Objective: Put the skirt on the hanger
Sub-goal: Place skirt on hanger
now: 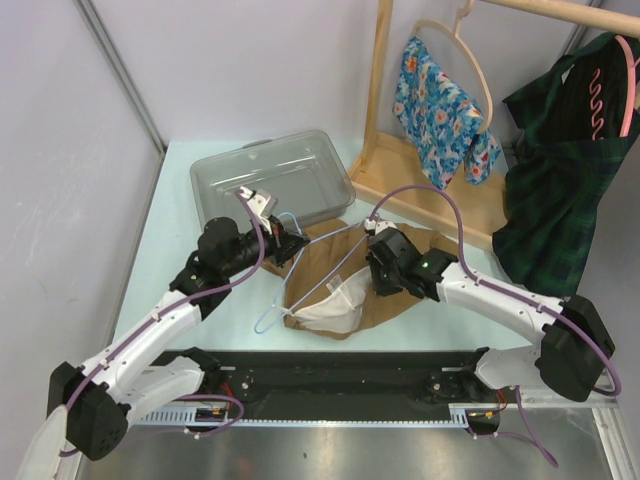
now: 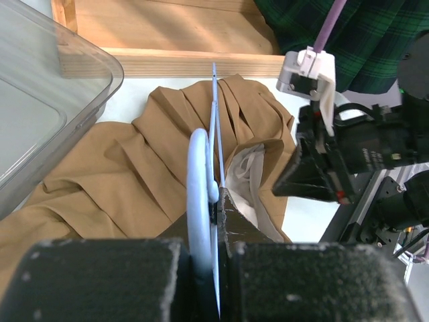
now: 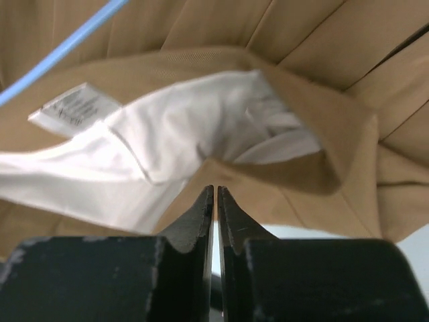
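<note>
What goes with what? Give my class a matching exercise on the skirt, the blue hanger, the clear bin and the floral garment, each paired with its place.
Things:
1. skirt
2. blue hanger
3. clear bin
4. floral garment

Places:
A. hanging on the wooden rack
B. clamped in the left gripper
C. lying crumpled on the table
D. standing at the table's far side, behind the skirt

Pairs: 1-C, 2-B, 3-D, 4-A

walls: plain pale lilac panels [image 1: 60, 150] | worktop: pale mint-green flat top [image 1: 440, 335] | furniture: light wooden clothes rack [image 1: 378, 80] beyond right hand [image 1: 382, 268]
</note>
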`<state>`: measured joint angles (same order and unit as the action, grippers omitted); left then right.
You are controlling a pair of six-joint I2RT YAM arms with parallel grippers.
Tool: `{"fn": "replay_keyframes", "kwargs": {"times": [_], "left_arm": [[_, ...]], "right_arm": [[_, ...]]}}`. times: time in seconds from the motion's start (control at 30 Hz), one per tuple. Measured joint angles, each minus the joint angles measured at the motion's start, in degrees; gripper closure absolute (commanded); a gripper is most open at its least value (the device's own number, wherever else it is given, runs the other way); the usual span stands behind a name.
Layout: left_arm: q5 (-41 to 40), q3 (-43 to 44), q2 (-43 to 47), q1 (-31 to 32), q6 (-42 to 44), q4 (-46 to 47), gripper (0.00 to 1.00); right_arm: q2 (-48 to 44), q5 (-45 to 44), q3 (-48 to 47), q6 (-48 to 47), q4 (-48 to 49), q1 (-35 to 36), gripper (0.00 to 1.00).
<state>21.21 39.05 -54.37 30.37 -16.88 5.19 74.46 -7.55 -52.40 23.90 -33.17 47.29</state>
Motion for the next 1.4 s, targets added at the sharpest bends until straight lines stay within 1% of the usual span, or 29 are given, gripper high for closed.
{"fn": "replay_keyframes", "kwargs": {"times": [0.13,0.3,0.37,0.57,0.8,0.9,1.0,1.07,1.17,1.4], "left_arm": [[0.02,0.00,0.07,0.00,0.00,-0.13,1.00],[0.02,0.00,-0.04,0.00,0.00,-0.26,1.00],[0.02,0.00,-0.26,0.04,0.00,-0.26,1.00],[-0.02,0.00,-0.98,0.15,0.02,-1.05,1.00],[0.20,0.00,-1.16,0.33,0.02,-1.66,1.00],[0.94,0.00,-1.27,0.59,0.07,-1.68,1.00],[2.14,0.00,-1.29,0.94,0.48,-1.66,1.00],[3.23,0.00,-1.25,1.16,0.68,-1.66,1.00],[4.15,0.00,-1.22,1.44,0.98,-1.68,1.00],[3.28,0.26,-1.25,2.23,1.79,-2.86,1.00]], "right_arm": [[-0.07,-0.85,1.90,0.09,5.77,-0.98,0.91],[-0.39,-1.20,1.95,0.07,10.78,-1.90,0.89],[-0.24,-1.29,1.95,0.09,11.78,-2.69,0.90],[1.36,-2.64,2.62,1.25,10.71,-5.09,0.91],[-1.88,-4.31,6.23,3.30,5.86,-7.56,0.91],[-3.61,-5.64,6.36,3.78,4.09,-9.20,0.86],[-4.61,-6.21,6.51,3.91,3.41,-10.21,0.76],[-4.66,-6.16,6.56,3.63,3.45,-10.34,0.71],[-4.66,-5.64,6.64,2.99,4.31,-9.88,0.66],[-3.02,-4.50,6.64,1.53,8.72,-6.71,0.64]]}}
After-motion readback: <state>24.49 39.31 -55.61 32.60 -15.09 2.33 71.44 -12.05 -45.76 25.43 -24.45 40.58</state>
